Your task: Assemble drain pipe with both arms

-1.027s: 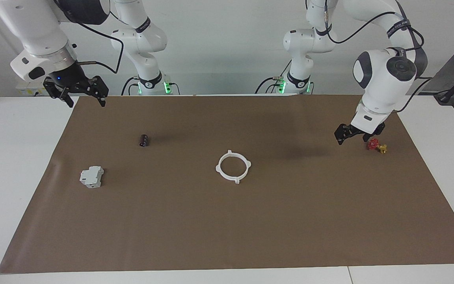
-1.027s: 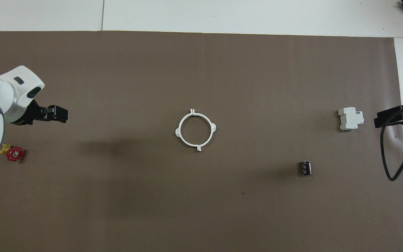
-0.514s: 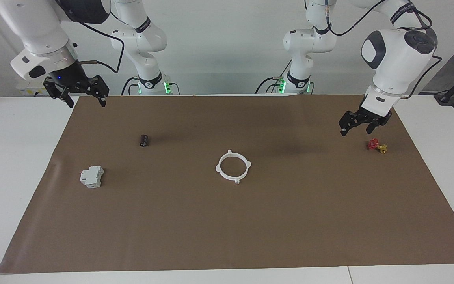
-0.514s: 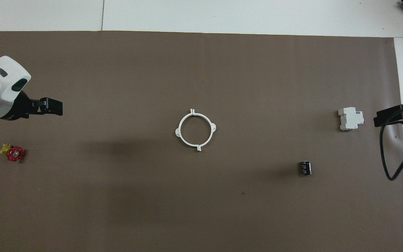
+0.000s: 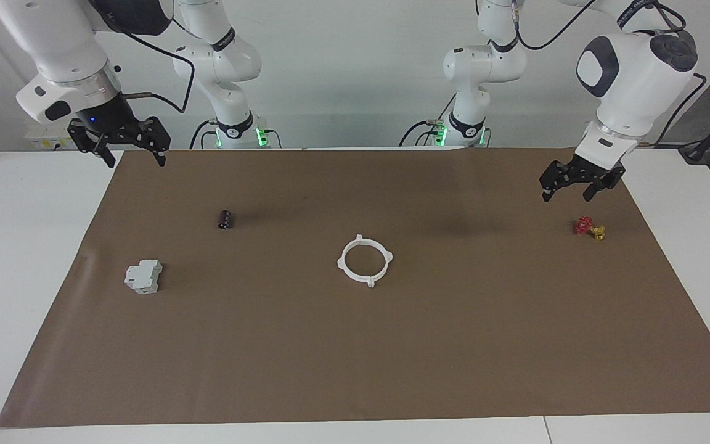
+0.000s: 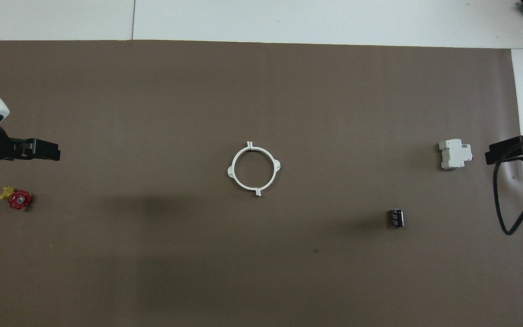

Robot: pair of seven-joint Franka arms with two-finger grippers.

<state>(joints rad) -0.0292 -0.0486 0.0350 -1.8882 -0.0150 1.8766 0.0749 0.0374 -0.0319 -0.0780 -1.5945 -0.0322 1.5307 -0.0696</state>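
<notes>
Assembly appeared finished as the drain pipe (image 5: pixel 364 261) was left as one closed ring at mid-desk, both the left tool (image 5: pixel 581 180) and the right tool (image 5: pixel 119 144) raised with fingers apart and empty, only parking judged outstanding.

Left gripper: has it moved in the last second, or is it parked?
Yes. The left gripper, open and empty, has risen almost straight up, away from the red valve, which stayed put.

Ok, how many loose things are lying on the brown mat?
4: white plastic ring mid-mat; small black cylinder and blocky grey-white box toward the right arm's end; red-and-yellow valve toward the left arm's. None appears hidden.
</notes>
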